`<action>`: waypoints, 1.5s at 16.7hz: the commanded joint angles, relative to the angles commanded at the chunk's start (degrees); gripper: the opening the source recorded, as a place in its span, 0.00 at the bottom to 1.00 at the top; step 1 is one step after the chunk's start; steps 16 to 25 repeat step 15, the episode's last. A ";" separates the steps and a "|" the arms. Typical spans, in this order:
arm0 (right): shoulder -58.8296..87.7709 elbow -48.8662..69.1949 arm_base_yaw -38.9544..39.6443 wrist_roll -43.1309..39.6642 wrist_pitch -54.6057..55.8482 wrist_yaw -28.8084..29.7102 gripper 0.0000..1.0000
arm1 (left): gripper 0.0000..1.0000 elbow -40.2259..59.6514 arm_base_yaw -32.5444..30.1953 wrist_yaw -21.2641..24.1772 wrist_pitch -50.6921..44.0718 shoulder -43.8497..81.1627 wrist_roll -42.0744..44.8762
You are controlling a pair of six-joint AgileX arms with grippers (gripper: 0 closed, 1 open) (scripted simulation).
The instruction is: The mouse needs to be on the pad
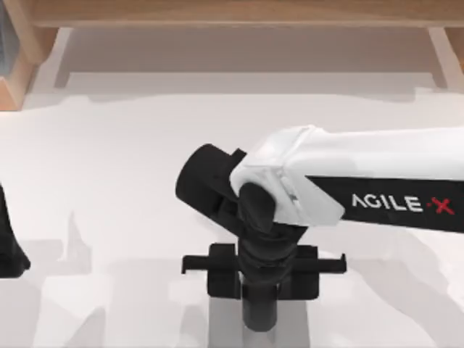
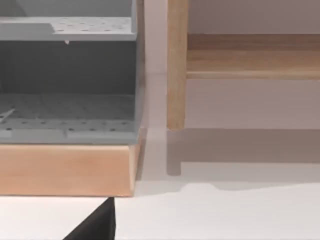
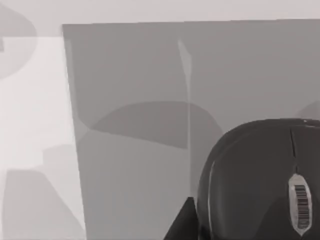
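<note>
mouse (image 3: 260, 180): dark and glossy, with a barcode label, seen close up in the right wrist view, lying over the grey pad.
pad (image 3: 140, 125): flat grey sheet on the white table; in the top view a grey strip of it shows under the right arm at the near edge.
right gripper (image 1: 261, 270): points straight down over the pad near the table's front middle; black crossbar spread wide to both sides; whether the fingers pinch the mouse or stand apart, i cannot tell.
table (image 1: 109, 181): white, bare around the arm.
left gripper: its arm sits at the table's left edge; a dark tip (image 2: 97, 225) shows in the left wrist view; fingers unreadable.
shelf (image 2: 65, 170): wooden frame with grey perforated panels, beyond the table's far left.
</note>
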 joint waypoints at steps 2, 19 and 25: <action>0.00 0.00 0.00 0.00 0.00 0.00 0.45 | 1.00 0.00 0.00 0.00 0.00 0.00 0.00; 0.00 0.00 0.00 0.00 0.00 0.00 1.00 | 1.00 0.00 0.00 0.00 0.00 0.00 0.00; 0.00 0.00 0.00 0.00 0.00 0.00 1.00 | 1.00 0.00 0.00 0.00 0.00 0.00 0.00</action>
